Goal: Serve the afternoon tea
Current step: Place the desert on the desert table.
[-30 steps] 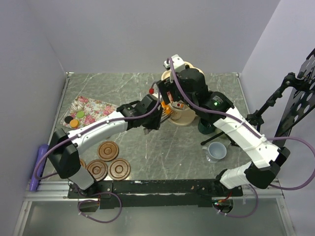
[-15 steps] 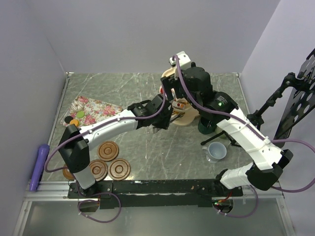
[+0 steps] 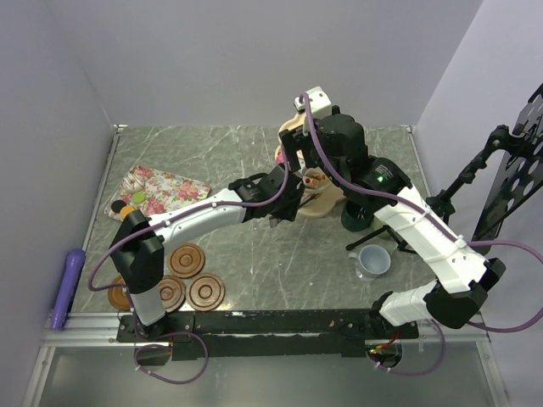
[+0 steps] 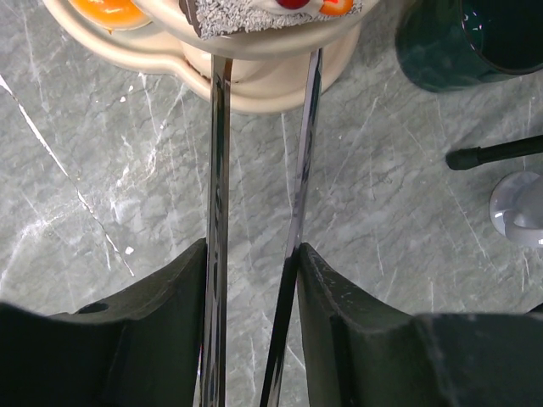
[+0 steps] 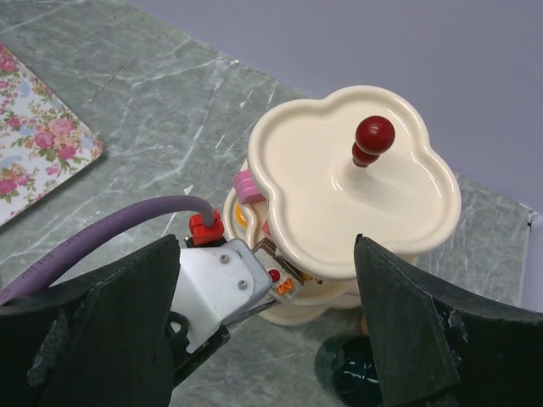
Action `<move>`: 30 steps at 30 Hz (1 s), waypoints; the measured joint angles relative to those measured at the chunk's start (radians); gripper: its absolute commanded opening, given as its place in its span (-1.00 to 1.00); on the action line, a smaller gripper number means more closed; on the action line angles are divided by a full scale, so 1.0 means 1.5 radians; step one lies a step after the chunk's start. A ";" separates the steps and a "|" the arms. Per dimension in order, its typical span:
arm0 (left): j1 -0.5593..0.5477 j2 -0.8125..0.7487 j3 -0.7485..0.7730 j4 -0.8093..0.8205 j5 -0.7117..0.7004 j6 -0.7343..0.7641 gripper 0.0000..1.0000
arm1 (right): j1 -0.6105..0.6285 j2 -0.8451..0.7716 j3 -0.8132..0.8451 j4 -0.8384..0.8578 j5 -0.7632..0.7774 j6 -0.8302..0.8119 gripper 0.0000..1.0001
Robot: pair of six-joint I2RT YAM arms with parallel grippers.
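The cream three-tier stand [image 5: 339, 186] with its red knob [image 5: 373, 136] stands at the back middle [image 3: 321, 209]. My left gripper [image 4: 253, 248] holds thin metal tongs [image 4: 218, 170]. The tongs hold nothing; a grey-white cake slice with a red and orange topping [image 5: 284, 284] sits at the edge of the stand's middle tier. In the top view the left gripper [image 3: 284, 203] is just left of the stand. A pink cake [image 5: 246, 185] and an orange cake [image 4: 106, 10] sit on the tiers. My right gripper [image 5: 267, 246] hovers open and empty above the stand.
A dark green mug [image 3: 355, 220] stands right of the stand, a grey-blue mug [image 3: 373, 260] nearer. Several brown saucers [image 3: 187, 259] lie front left. The floral tray [image 3: 165, 191] with small cakes [image 3: 127, 210] is at the left. A black stand [image 3: 475, 170] is at the right.
My left arm has reached further right, bringing the tongs up to the stand. My right gripper has shifted slightly back over the stand.
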 measured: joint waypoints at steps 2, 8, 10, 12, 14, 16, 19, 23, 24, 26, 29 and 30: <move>-0.001 0.002 0.000 0.003 -0.003 0.000 -0.02 | 0.000 0.000 0.000 0.000 0.000 -0.001 0.80; -0.001 0.003 0.000 0.006 -0.003 0.000 0.05 | 0.000 0.000 0.000 0.001 0.000 -0.002 0.80; -0.001 0.003 0.000 0.009 -0.003 0.000 0.08 | 0.000 0.000 0.000 0.002 0.000 -0.002 0.80; -0.001 0.004 0.000 0.010 -0.003 0.000 0.10 | 0.000 0.000 0.000 0.003 0.000 -0.002 0.80; -0.001 0.004 0.000 0.010 -0.003 0.000 0.13 | 0.000 0.000 0.000 0.003 0.000 -0.002 0.80; -0.001 0.004 0.000 0.011 -0.004 0.000 0.14 | 0.000 0.000 0.000 0.003 0.000 -0.002 0.80; -0.001 0.004 0.000 0.011 -0.004 0.000 0.12 | 0.000 0.000 0.000 0.003 0.000 -0.002 0.80; -0.002 0.004 0.000 0.011 -0.008 0.000 0.05 | 0.000 0.000 0.000 0.003 -0.001 -0.002 0.80; -0.002 0.004 -0.001 0.011 -0.009 0.000 0.05 | 0.000 0.000 0.000 0.003 -0.001 -0.002 0.80; -0.002 0.003 -0.004 0.015 -0.010 0.000 0.05 | 0.000 0.000 0.000 0.002 -0.002 -0.002 0.80; -0.003 -0.004 -0.019 0.027 -0.014 0.000 0.05 | 0.001 0.000 -0.001 -0.002 -0.010 -0.002 0.80; -0.003 -0.009 -0.027 0.030 -0.014 0.000 0.05 | 0.001 0.000 -0.002 -0.003 -0.013 -0.002 0.80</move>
